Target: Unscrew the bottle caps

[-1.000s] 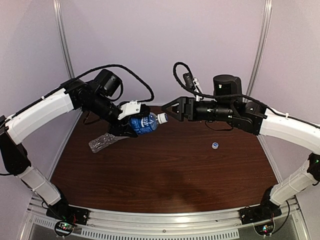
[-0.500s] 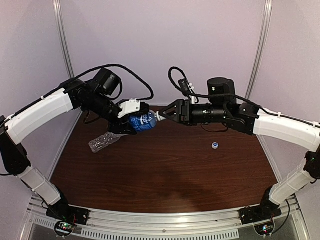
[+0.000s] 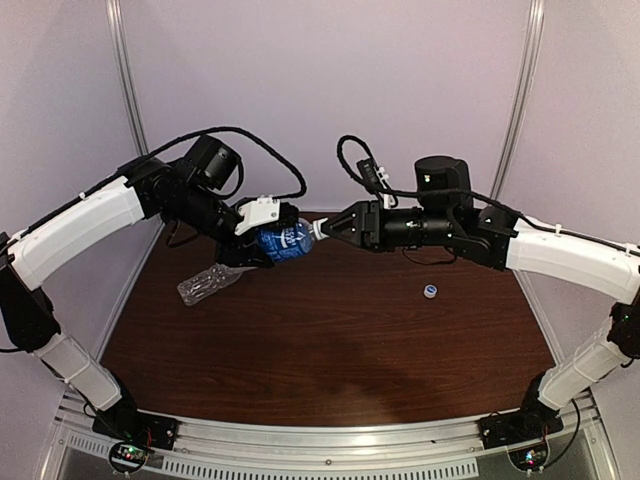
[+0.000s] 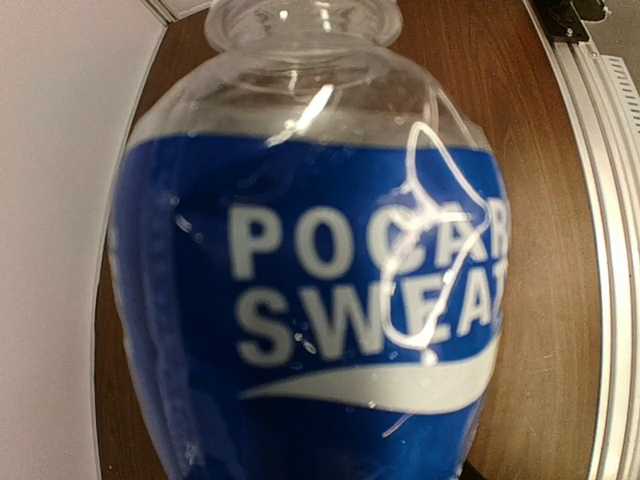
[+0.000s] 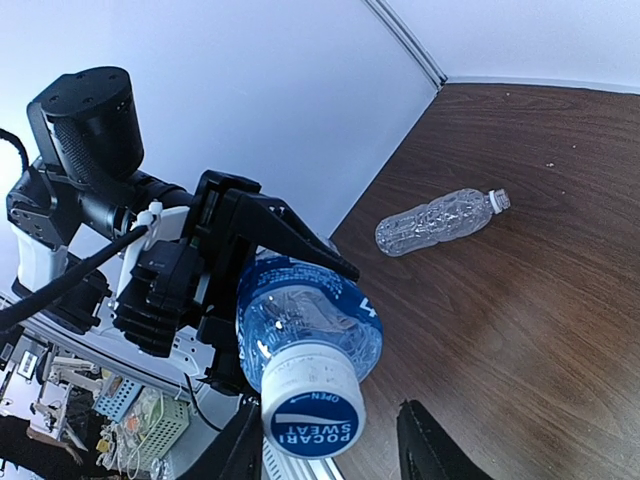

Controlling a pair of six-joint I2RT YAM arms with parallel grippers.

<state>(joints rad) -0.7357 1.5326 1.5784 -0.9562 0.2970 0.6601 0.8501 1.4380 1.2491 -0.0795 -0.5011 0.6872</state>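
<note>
Straddling the round white plastic screw cap (image 5: 308, 405), the right gripper (image 3: 322, 231) has its two black fingers (image 5: 425, 445) parted, one on each side. A sliver of gap shows on one side, so I judge it is not clamped yet.

The left gripper (image 3: 268, 247) is clamped on the body of the clear plastic bottle with the blue label (image 3: 287, 242). It holds the bottle in the air over the far-left part of the dark brown wooden table (image 3: 330, 350).

- **Key relation:** the bottle's long axis lies roughly level. Its neck points straight into the right jaws and its cap faces the right wrist camera. The next move likely calls for closing on the cap, then rolling the wrist about that axis. The right arm is the free one and already at the cap.
- **Left wrist view:** only the label and the neck beyond it, no fingers.
- **Top view:** a loose small bluish-white cap (image 3: 430, 291) on the table, well apart from the bottle.
- **Right wrist view:** the unlabelled clear crinkled plastic bottle (image 5: 440, 220) lies on its side on the table. Its neck end is white, but whether that is a cap or a ring I cannot tell.
</note>
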